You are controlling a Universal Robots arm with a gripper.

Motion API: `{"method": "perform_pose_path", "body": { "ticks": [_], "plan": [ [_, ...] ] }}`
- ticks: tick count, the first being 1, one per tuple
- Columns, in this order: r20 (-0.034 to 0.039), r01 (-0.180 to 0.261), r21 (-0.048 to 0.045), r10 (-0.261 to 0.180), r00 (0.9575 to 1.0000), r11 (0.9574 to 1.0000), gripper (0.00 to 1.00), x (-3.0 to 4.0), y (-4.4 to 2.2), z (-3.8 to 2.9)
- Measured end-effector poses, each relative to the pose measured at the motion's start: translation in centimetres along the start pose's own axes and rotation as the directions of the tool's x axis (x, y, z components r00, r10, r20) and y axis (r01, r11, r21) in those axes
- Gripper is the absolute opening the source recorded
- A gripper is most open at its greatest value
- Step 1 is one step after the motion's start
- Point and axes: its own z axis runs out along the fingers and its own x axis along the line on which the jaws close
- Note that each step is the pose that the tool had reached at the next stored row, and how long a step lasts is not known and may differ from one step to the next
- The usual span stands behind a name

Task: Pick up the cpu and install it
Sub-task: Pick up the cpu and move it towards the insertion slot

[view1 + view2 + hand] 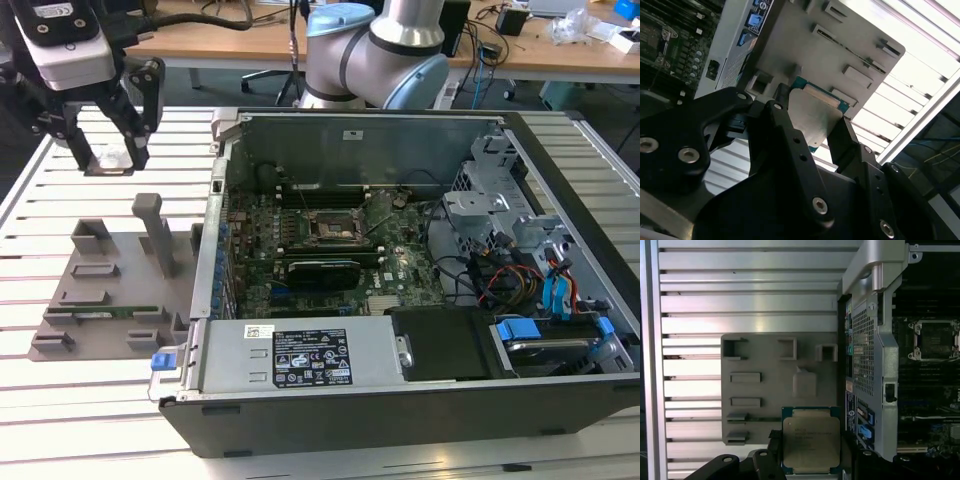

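The cpu [811,442] is a flat square chip with a silver-grey top plate and a green rim. My gripper [811,462] is shut on it, one black finger on each of two opposite edges. The second wrist view shows the cpu [816,111] held squarely between the fingers [785,135]. In the exterior view my gripper [108,150] hangs with the cpu [108,160] above the slatted table, at the exterior view's far left and beyond the grey fixture plate [110,290]. The motherboard socket [330,228] lies inside the open computer case, well off to the exterior view's right, and appears in both wrist views [935,340] [652,37].
The grey fixture plate [765,385] carries raised holders and a tall post [158,230]; a long green memory stick [100,312] lies on it. The open computer case [420,390] has a metal side wall [875,355] between fixture and motherboard. The arm's base [380,50] stands behind the case.
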Motion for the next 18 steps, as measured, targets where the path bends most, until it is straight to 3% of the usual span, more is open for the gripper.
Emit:
{"method": "perform_pose_path", "body": {
  "ticks": [18],
  "plan": [
    [0.0001, 0.000, 0.0140, 0.000, 1.0000, 0.9999, 0.55, -1.75, 0.43, 0.85]
  ]
}}
